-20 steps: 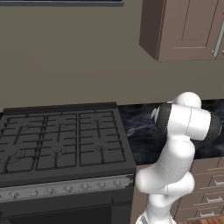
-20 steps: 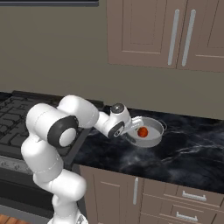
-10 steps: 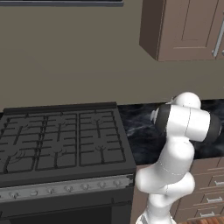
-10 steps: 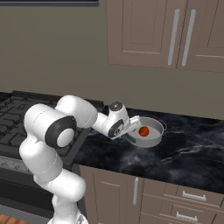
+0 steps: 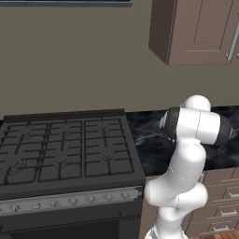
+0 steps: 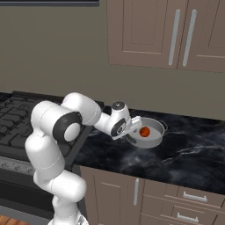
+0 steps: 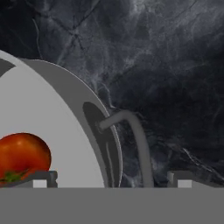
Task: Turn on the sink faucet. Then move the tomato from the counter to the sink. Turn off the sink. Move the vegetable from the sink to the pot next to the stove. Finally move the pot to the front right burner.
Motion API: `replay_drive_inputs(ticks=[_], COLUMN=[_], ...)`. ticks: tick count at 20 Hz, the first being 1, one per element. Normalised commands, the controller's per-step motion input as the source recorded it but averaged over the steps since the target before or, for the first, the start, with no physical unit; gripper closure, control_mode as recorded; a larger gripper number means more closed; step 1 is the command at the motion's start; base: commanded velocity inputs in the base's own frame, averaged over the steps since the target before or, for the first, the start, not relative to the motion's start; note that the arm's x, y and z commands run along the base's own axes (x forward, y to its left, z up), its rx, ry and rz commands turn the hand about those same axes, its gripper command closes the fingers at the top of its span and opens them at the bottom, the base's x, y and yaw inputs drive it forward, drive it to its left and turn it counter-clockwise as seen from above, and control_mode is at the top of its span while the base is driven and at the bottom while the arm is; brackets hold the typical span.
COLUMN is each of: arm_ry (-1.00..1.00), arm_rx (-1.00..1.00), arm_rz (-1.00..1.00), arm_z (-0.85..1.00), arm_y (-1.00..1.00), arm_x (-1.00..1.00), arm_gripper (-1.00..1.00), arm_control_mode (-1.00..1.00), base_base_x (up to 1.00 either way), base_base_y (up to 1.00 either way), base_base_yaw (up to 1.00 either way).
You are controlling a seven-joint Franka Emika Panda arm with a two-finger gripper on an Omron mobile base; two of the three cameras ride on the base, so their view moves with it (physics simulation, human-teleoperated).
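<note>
Tomato (image 7: 21, 156) sits inside the pot (image 6: 151, 136), which rests on the black marble bench (image 6: 189, 154) just right of the stove (image 5: 65, 154). Pincer (image 7: 109, 178) hovers low over the pot's near rim, its 2 tips spread wide, 1 over the pot's inside by the tomato and 1 outside, straddling the wall and its looped handle (image 7: 135, 140). Nothing is gripped.
</note>
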Motion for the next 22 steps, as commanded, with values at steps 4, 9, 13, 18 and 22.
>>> replay_drive_inputs(ticks=[4,9,13,18,22], arm_ry=[0.0,0.0,0.0,0.0,-0.06], arm_rx=[0.0,0.0,0.0,-0.03,-0.09], arm_rz=[0.0,0.0,0.0,-0.03,-0.03], arm_z=[-0.32,-0.2,-0.14,0.04,0.3], arm_y=[0.02,0.0,0.0,0.19,0.53], arm_x=[0.0,0.0,0.0,0.0,-0.04], arm_gripper=[-1.0,-1.0,1.0,1.0,1.0], arm_control_mode=[-1.0,-1.0,-1.0,-1.0,-1.0], base_base_x=[0.0,0.0,0.0,0.0,0.0], base_base_y=[0.0,0.0,0.0,0.0,0.0], base_base_yaw=[0.0,0.0,0.0,0.0,0.0])
